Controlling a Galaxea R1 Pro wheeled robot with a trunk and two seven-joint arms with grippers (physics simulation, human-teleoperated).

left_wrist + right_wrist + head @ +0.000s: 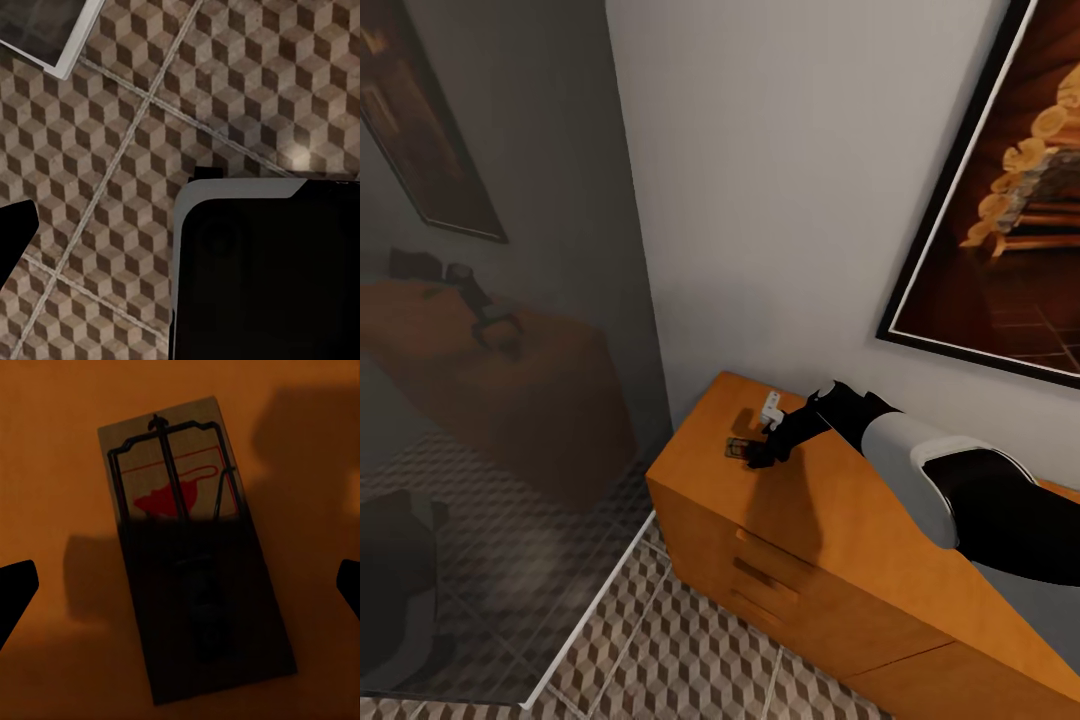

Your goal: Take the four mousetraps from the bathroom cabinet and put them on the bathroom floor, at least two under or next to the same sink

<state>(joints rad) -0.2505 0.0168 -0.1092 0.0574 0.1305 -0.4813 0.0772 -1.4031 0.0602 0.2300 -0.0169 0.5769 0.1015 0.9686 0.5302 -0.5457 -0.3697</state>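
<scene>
Right claw [760,457]: hovering low over the cabinet's top, centre of the head frame, black forearm reaching in from the lower right. Fingers spread apart; in the right wrist frame the two dark fingertips [15,592] sit at the far left and right edges with the mousetrap [193,547] lying flat between them, touched by neither. Nothing is clamped.

Mousetrap: tan board, dark wire bar and red mark showing at the upper half of the wrist frame, lower half in the claw's shadow. In the head frame it lies just left of the claw [736,448], near the cabinet's left end. The small white piece [771,404] just behind it is part of the right claw's wrist.

Cabinet [800,590]: orange-brown wood, drawer fronts with slim bar handles, running from centre to lower right against a pale wall. Dark-framed picture [1010,190] at upper right.

Bathroom floor [690,650]: cube-pattern tiles, bottom centre. Glass panel [500,350] fills the left, reflecting cabinet and arm.

Left claw: left wrist frame looks down on the same tiles [150,97], with a dark finger tip at the left edge and a black, grey-edged robot body [270,277] at lower right. Cannot tell whether it is apart or together.
</scene>
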